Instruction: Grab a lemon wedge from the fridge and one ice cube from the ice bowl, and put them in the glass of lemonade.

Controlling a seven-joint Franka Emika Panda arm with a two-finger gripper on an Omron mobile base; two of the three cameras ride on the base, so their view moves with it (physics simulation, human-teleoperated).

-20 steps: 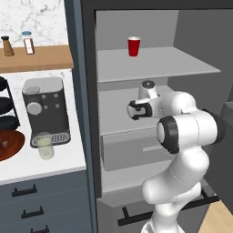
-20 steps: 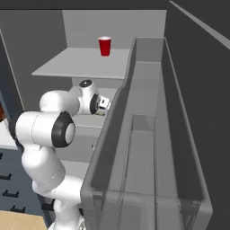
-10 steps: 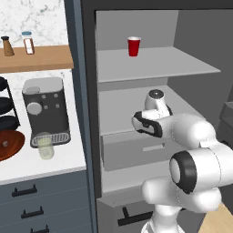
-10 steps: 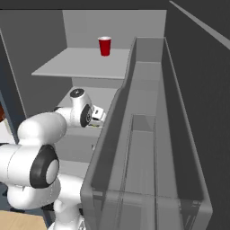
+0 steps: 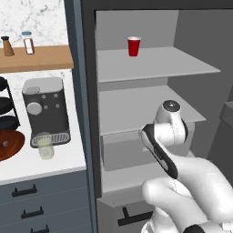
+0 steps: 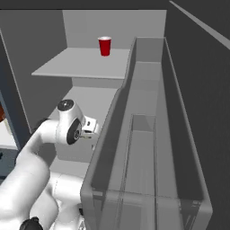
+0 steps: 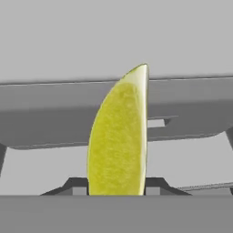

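End effector (image 6: pixel 92 131) inside the fridge (image 5: pixel 150 113), closed on the lemon wedge (image 7: pixel 119 136) that stands upright between its tips; the fetching step appears complete, and the next move calls for carrying the wedge to the glass of lemonade (image 5: pixel 45 145) on the table (image 5: pixel 63 160).

Lemon wedge (image 7: pixel 119 136) stood upright, yellow, pointed tip up. Fridge (image 5: pixel 150 68) open, grey shelves. Glass of lemonade (image 5: pixel 45 146) upright beside brown ice bowl (image 5: pixel 9 144).
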